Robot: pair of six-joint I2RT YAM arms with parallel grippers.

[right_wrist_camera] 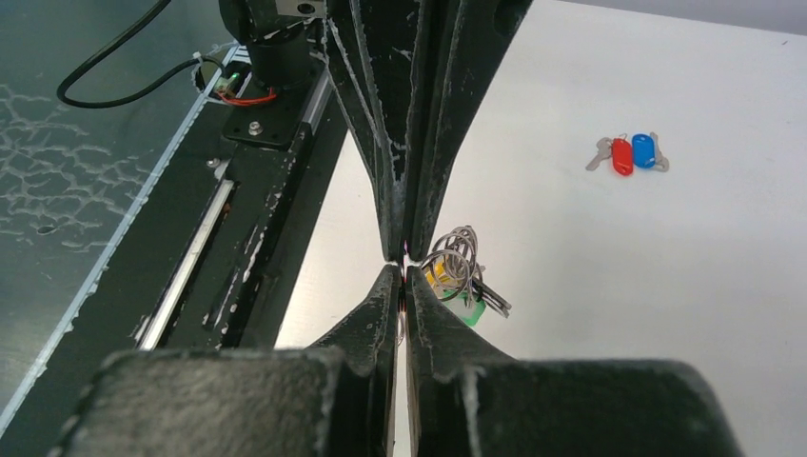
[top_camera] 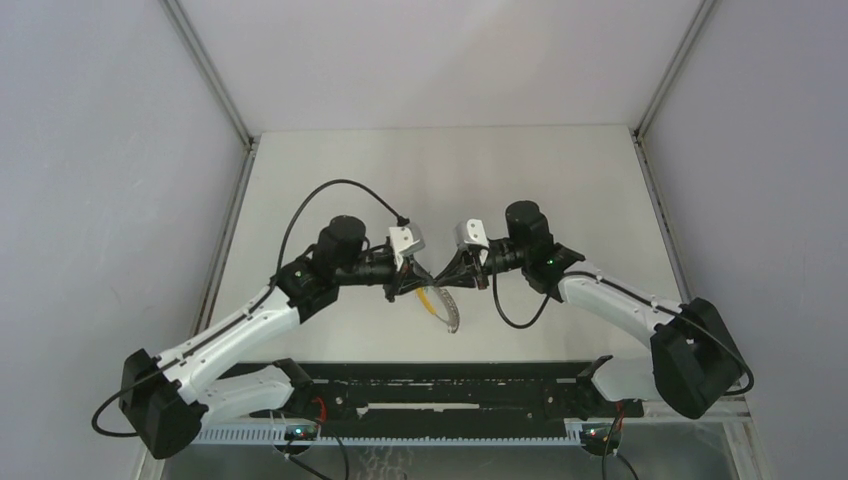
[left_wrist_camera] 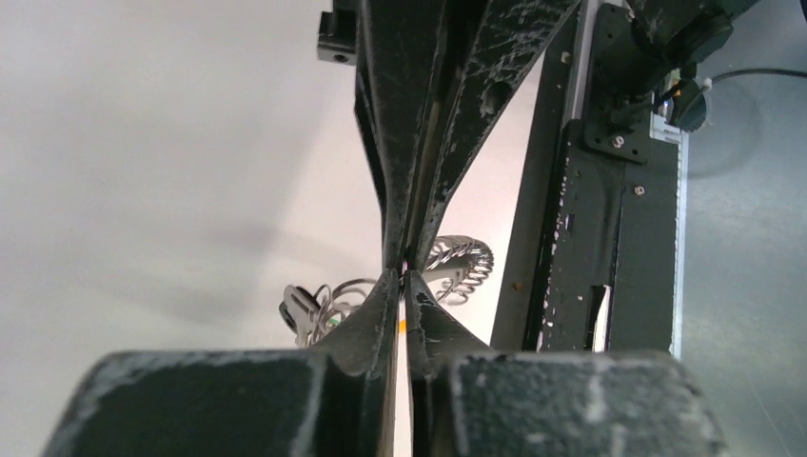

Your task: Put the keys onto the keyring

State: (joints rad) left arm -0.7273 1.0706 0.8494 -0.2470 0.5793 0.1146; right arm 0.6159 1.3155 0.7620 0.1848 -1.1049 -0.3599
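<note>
- Left claw (top_camera: 418, 285) and right claw (top_camera: 441, 277) both closed, tips meeting.
- Keyring (right_wrist_camera: 455, 267) at that pinch: silvery coils, yellow tab; holder unclear.
- Keys (right_wrist_camera: 630, 154), red-headed and blue-headed, lie together on tabletop (right_wrist_camera: 666, 305), well apart.

Left arm (top_camera: 240, 330) and right arm (top_camera: 610, 300): white links, black joints, looping black cables (top_camera: 340, 185), grey wrist cameras (top_camera: 405, 240), green lights (top_camera: 549, 262). Black claw fingers (right_wrist_camera: 366, 319) scuffed white.

My left hand (left_wrist_camera: 404, 278) and right hand (right_wrist_camera: 403, 272): black, flecked white. Red key (right_wrist_camera: 621, 157), blue key (right_wrist_camera: 644, 150). Keyring (right_wrist_camera: 458, 253): silver, yellow tab. Worktop (right_wrist_camera: 666, 305): plain white.
</note>
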